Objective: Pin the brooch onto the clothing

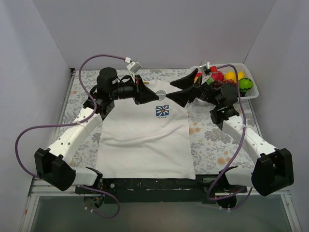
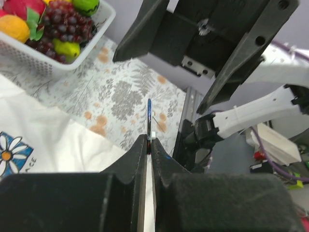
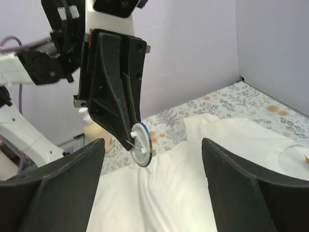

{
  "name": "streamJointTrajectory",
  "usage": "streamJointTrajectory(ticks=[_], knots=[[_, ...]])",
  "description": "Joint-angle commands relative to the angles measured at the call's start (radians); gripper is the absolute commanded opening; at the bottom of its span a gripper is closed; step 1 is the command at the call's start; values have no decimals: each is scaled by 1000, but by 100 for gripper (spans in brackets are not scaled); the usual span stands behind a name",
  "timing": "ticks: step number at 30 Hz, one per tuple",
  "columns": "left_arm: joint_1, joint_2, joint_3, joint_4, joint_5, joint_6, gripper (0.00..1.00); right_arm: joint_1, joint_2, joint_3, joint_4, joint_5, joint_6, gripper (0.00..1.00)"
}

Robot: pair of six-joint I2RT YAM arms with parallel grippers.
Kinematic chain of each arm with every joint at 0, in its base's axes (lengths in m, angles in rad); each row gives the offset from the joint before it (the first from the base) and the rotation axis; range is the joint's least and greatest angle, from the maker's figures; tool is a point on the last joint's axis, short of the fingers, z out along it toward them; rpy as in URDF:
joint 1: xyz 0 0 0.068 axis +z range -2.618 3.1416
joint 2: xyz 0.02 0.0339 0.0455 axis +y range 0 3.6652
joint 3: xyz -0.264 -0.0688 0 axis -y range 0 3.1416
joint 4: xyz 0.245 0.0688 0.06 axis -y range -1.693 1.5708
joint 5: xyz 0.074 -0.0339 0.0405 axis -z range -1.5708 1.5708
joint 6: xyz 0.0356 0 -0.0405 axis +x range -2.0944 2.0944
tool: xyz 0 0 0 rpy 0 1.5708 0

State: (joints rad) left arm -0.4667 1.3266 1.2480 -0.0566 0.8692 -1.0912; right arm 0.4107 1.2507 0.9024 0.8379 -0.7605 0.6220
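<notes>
Left gripper clenched on the rim of the brooch, held in the air high above the T-shirt. Brooch looks light and rigid, with a thin rear pin: grip rim only. Shirt is soft and likely bunches. Right gripper spread wide, empty.

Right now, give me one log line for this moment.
left fingers shut on brooch | right fingers open | brooch over T-shirt, not pinned
</notes>
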Motion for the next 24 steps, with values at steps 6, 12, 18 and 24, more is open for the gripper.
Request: streamJointTrajectory(ticks=[6,12,18,24], knots=[[-1,26,165,-600,68,379,0,-4,145,245,-319,-371,-188,88],[-1,77,226,-762,74,471,0,68,250,381,-668,-399,-413,81],[-1,39,206,-723,56,465,0,80,260,377,-721,-367,-478,75],[-1,57,215,-727,74,467,0,88,259,354,-697,-376,-453,57]])
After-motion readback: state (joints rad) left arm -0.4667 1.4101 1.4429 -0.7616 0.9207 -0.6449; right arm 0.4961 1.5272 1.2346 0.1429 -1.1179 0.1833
